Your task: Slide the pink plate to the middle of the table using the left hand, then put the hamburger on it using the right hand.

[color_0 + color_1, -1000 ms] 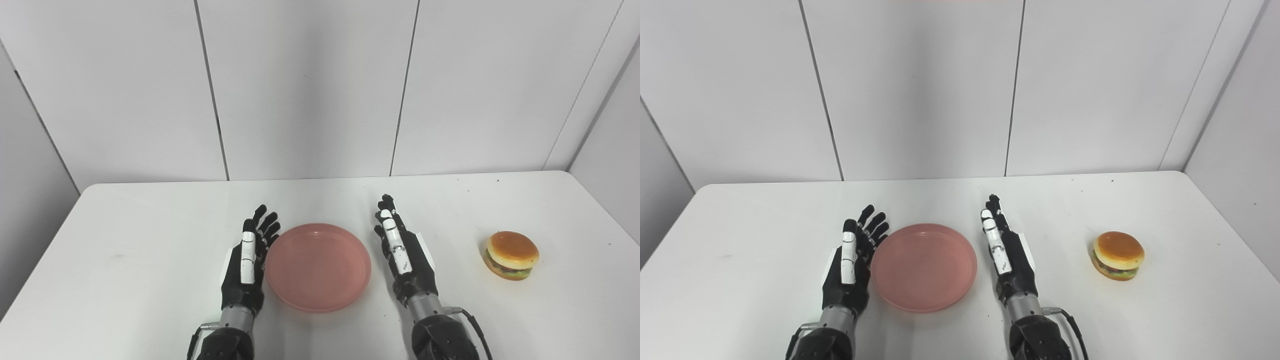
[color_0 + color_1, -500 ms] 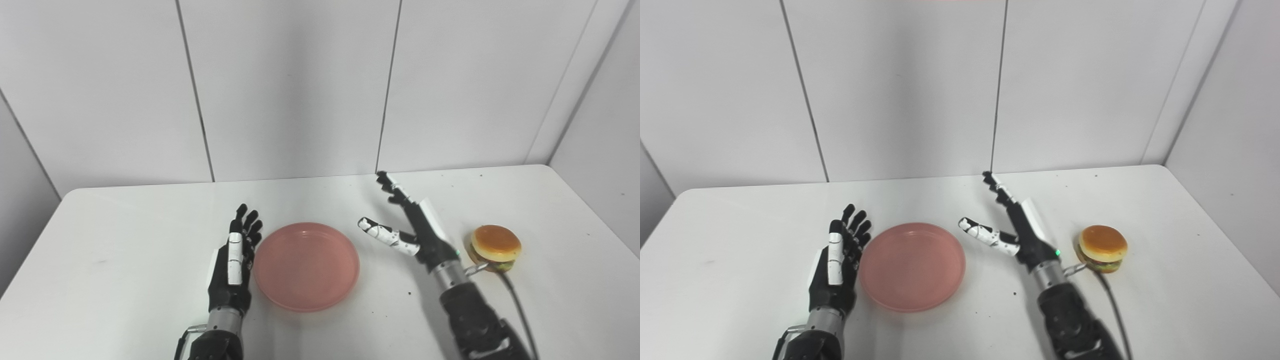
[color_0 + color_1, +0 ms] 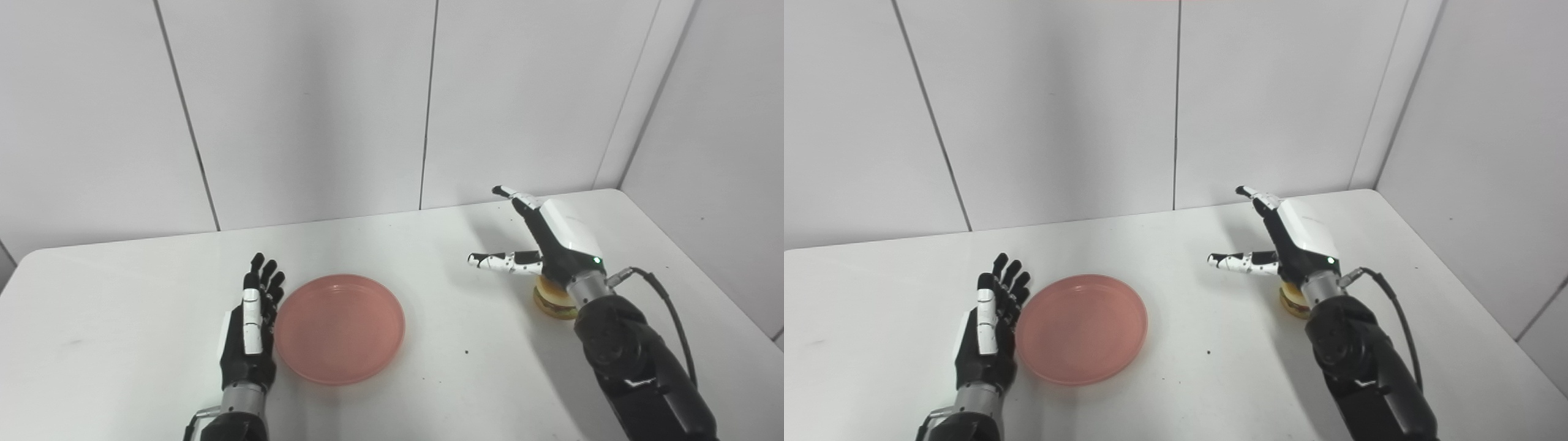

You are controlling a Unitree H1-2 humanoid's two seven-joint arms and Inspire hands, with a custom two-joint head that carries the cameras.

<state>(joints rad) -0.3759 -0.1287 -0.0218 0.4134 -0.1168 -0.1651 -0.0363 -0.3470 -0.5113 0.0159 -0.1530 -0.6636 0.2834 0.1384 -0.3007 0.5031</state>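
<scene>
The pink plate (image 3: 340, 327) lies flat on the white table (image 3: 122, 318), near the middle front. My left hand (image 3: 250, 331) is held open on its edge against the plate's left rim, fingers straight. My right hand (image 3: 545, 248) is raised and open, thumb spread to the left, hovering above the hamburger (image 3: 554, 303). The wrist hides most of the hamburger; only its lower left part shows. In the right eye view the plate (image 3: 1081, 327), left hand (image 3: 986, 327), right hand (image 3: 1286, 245) and hamburger (image 3: 1291, 302) stand the same way.
A black cable (image 3: 670, 306) runs from my right wrist over the right side of the table. White wall panels close the table's back and right side. Small dark specks dot the table between the plate and the hamburger.
My right hand rose and swung right to hover over the hamburger, now covering most of it. The camera turned right, shifting the whole scene left. The left hand and plate kept their places.
</scene>
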